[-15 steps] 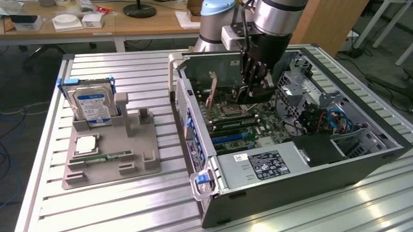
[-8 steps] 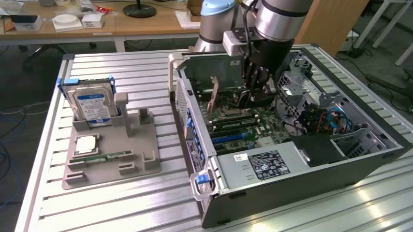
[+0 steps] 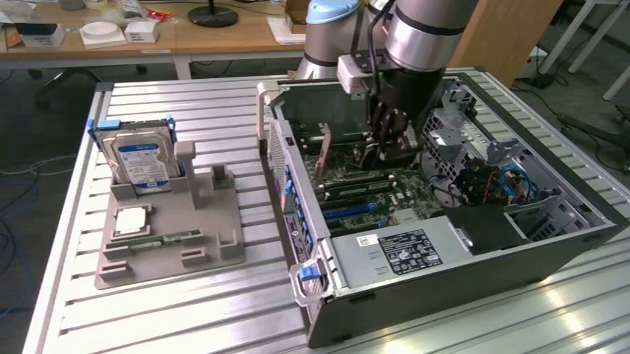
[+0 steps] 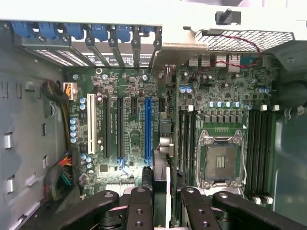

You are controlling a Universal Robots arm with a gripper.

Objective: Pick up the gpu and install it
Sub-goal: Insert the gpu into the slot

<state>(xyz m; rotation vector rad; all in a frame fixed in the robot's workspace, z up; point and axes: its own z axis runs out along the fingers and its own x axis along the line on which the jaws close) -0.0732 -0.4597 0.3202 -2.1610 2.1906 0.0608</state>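
Observation:
Inside the open computer case (image 3: 551,243) my gripper (image 3: 384,156) hangs low over the motherboard (image 4: 129,91). In the wrist view the gripper (image 4: 163,194) is shut on the gpu (image 4: 162,165). The card is seen edge-on as a thin upright strip between the two black fingers (image 4: 140,206). It hangs just beside the long blue slot (image 4: 147,127), near that slot's end, roughly in line with it. Whether its lower edge touches the board I cannot tell. In the exterior view the fingers cover only part of the held card.
A grey holder (image 3: 172,236) at the exterior view's left carries a silver hard drive (image 3: 143,158) and a square CPU chip (image 3: 132,220). In the case are a white slot (image 4: 90,123), an open CPU socket (image 4: 220,160), a power supply (image 3: 403,252), a drive cage (image 3: 458,129) and cables (image 3: 507,184).

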